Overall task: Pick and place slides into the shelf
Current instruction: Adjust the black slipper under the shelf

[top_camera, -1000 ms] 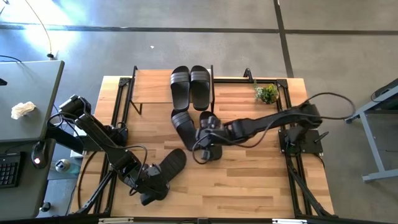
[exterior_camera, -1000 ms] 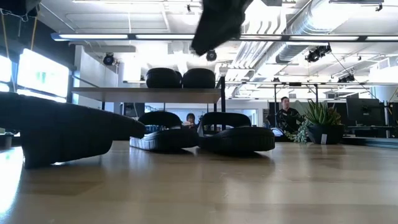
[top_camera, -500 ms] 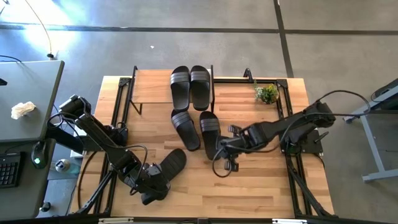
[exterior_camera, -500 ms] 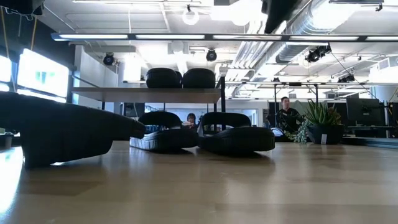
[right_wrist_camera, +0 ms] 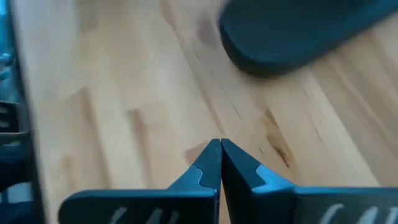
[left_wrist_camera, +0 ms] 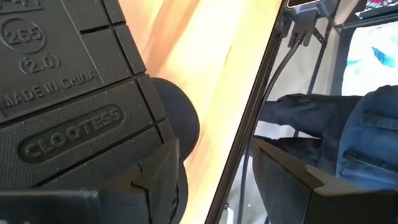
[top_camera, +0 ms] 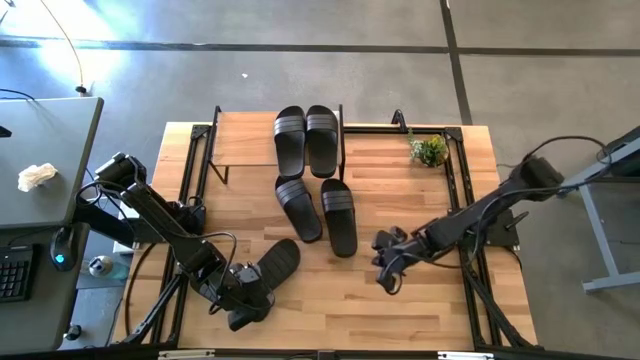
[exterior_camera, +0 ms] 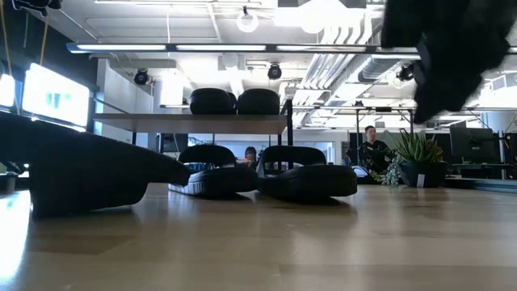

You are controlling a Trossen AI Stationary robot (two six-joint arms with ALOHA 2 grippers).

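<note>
My right gripper (right_wrist_camera: 220, 144) has its fingers pressed together, holding nothing, above bare worktop (top_camera: 440, 310). From above I see it (top_camera: 385, 262) just right of the two slides (top_camera: 339, 215) lying flat in front of the shelf (top_camera: 240, 138).

My left gripper (top_camera: 243, 290) is part open and empty over one slide (top_camera: 272, 264) near the front left. Only its wrist view shows the sole (left_wrist_camera: 68, 93), with "CLOOTESS" and "MADE IN CHINA" on it.

The low view shows two slides (exterior_camera: 234, 101) on top of the shelf (exterior_camera: 190, 123) and two under it. It also shows a plant (exterior_camera: 416, 158) and people far behind.
</note>
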